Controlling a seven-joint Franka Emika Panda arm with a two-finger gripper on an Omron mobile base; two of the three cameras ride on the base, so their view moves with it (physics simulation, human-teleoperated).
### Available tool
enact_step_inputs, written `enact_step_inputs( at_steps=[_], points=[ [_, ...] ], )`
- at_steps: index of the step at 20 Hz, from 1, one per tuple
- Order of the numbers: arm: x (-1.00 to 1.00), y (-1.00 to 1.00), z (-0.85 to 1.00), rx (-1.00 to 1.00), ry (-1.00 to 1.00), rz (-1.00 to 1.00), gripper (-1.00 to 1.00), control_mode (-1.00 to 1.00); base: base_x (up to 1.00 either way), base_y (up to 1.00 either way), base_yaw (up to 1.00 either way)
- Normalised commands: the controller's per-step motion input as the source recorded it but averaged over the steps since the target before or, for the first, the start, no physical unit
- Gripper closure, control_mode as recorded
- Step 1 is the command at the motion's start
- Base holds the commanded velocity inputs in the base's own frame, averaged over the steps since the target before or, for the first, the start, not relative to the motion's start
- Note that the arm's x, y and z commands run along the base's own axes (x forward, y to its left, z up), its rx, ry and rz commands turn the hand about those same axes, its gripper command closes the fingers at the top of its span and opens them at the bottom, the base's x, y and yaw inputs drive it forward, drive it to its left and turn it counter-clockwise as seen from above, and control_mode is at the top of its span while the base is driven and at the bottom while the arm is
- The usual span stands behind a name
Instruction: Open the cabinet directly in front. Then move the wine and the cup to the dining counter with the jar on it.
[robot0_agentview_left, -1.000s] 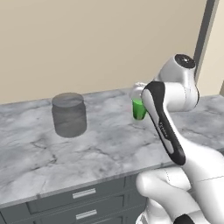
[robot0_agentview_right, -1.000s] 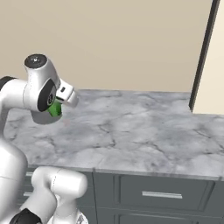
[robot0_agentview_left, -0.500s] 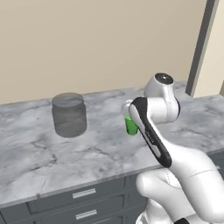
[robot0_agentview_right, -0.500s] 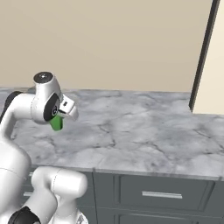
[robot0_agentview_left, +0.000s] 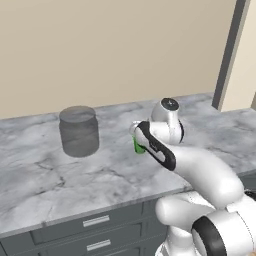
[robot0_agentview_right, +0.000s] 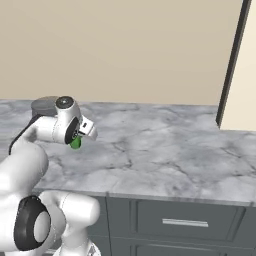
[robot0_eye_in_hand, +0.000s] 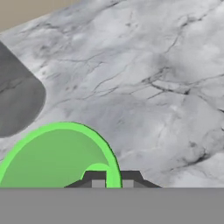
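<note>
— Green plastic was what caught my eye first. Where did the cup (robot0_agentview_left: 137, 146) sit at that moment?

— It was in the pincer (robot0_eye_in_hand: 113, 180), clenched on the cup's rim; from the hand view one dark tip stood inside the rim and the other outside it. The cup hung low over the marble tabletop (robot0_agentview_left: 40, 175), near the middle of the slab.

— Was it touching the stone?

— Hard to say. In the left base view the arm hid most of the cup, and in the right base view only a green sliver (robot0_agentview_right: 75, 144) showed under the wrist. It looked just above the surface, perhaps on it.

— And the jar (robot0_agentview_left: 78, 130)?

— It stood upright on the same tabletop, smoky grey with a rounded lid, to the left of the cup and a little farther back toward the beige wall (robot0_agentview_left: 100, 50). The two were near but apart. In the hand view the jar showed as a dark rounded shape (robot0_eye_in_hand: 17, 100) beside the cup's rim.

— Anything below?

— Dark grey drawer fronts (robot0_agentview_right: 185, 220) with short silver handles ran under the slab.
</note>
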Motion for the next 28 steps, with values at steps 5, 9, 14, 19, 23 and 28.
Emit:
enact_step_inputs(
  at_steps=[5, 9, 14, 19, 23, 28],
  points=[
    [0.98, 0.25, -0.23, 0.09, 0.14, -0.01, 1.00, -1.00, 0.00, 0.00, 0.00],
    [0.66, 0.20, -0.19, 0.02, 0.21, 0.00, 1.00, -1.00, 0.00, 0.00, 0.00],
    [0.51, 0.18, -0.28, -0.02, 0.12, 0.00, 1.00, -1.00, 0.00, 0.00, 0.00],
    [0.08, 0.10, -0.64, -0.05, 0.08, 0.00, 1.00, -1.00, 0.00, 0.00, 0.00],
    [0.00, 0.05, -0.65, -0.06, 0.01, 0.00, 1.00, -1.00, 0.00, 0.00, 0.00],
    [0.00, 0.00, -0.06, -0.01, 0.00, 0.00, 1.00, -1.00, 0.00, 0.00, 0.00]
  ],
)
